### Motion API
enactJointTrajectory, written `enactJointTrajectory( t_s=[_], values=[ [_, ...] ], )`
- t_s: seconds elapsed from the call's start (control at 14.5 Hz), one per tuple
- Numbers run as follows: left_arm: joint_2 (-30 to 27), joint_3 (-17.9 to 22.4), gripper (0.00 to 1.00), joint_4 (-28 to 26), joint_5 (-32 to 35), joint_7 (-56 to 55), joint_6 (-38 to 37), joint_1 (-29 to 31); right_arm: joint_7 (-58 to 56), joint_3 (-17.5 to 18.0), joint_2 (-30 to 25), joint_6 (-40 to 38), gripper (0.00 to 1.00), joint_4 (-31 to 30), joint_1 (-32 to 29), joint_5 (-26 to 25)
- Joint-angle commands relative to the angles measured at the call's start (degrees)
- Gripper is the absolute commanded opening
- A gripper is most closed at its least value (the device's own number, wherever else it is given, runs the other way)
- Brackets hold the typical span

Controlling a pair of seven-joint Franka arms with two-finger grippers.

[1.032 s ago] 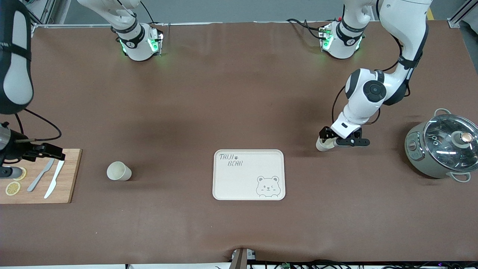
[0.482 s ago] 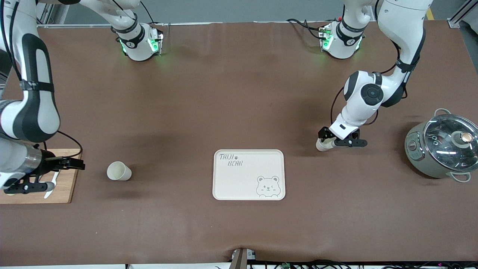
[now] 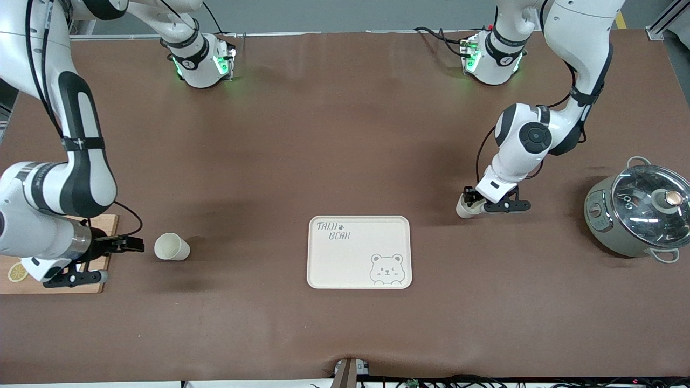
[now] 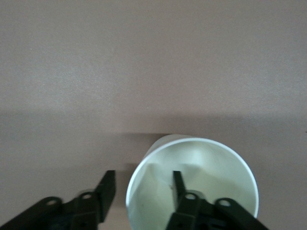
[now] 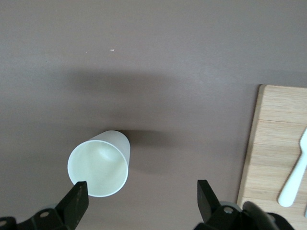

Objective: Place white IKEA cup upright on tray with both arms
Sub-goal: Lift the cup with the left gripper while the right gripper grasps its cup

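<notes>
One white cup (image 3: 171,247) lies on its side on the worktop (image 3: 345,161) toward the right arm's end, well apart from the tray (image 3: 359,252). The right end effector (image 3: 125,244) sits just beside it, fingers (image 5: 76,203) spread wide, beside the wooden cutting board (image 3: 102,237). A second white cup (image 3: 464,208) rests near the tray's corner toward the left arm's end; the left end effector (image 3: 474,199) straddles its rim, one finger (image 4: 180,184) inside, one outside, not visibly closed. A lidded pot (image 3: 636,213) stands toward the left arm's end.
</notes>
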Motion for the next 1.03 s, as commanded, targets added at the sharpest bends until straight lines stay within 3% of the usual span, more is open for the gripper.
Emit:
enactJointTrajectory(
  t_s=[0.0,0.34,0.96],
  values=[
    [0.87,0.08,0.0,0.92,0.29,-1.17,0.77,-0.7,-0.59,0.01,0.83,0.83,1.0,-1.06,0.88,-0.96],
    [0.96,0.17,0.0,1.18,0.29,-1.17,0.77,-0.88,-0.68,0.01,0.93,7.32,1.0,-6.24,0.88,-1.04],
    [1.49,0.08,0.0,2.32,0.29,-1.52,0.69,-0.88,-0.68,0.01,1.19,10.23,1.0,-8.88,1.32,-1.04]
  ],
)
